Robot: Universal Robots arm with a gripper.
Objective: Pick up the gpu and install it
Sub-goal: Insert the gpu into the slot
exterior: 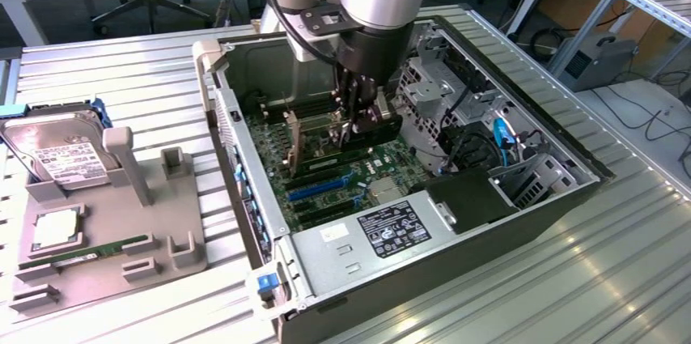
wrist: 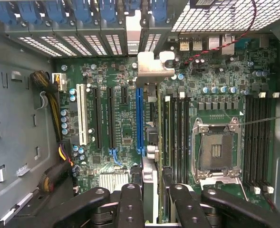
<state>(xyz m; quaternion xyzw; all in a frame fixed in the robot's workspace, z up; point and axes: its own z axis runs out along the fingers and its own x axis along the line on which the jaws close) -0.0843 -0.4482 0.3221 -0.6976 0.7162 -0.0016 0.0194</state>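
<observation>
My gripper (exterior: 362, 121) reaches down into the open computer case (exterior: 232, 117) and is shut on the gpu (exterior: 380, 129), a dark card held upright just above the motherboard (exterior: 324, 186). In the wrist view the gpu (wrist: 150, 173) shows edge-on between my two black fingers (wrist: 130, 204), and its silver bracket (wrist: 151, 66) points at the case's rear slot openings. The card's edge runs alongside the long blue slot (wrist: 140, 118). I cannot tell whether it touches the slot.
Outside the case, at the exterior view's left, a grey fixture (exterior: 162, 239) carries a hard drive (exterior: 60, 158), a processor chip (exterior: 54, 231) and a green memory stick (exterior: 92, 251). The power supply (exterior: 378, 235), drive cage (exterior: 432, 93) and cables (wrist: 49, 90) crowd the board.
</observation>
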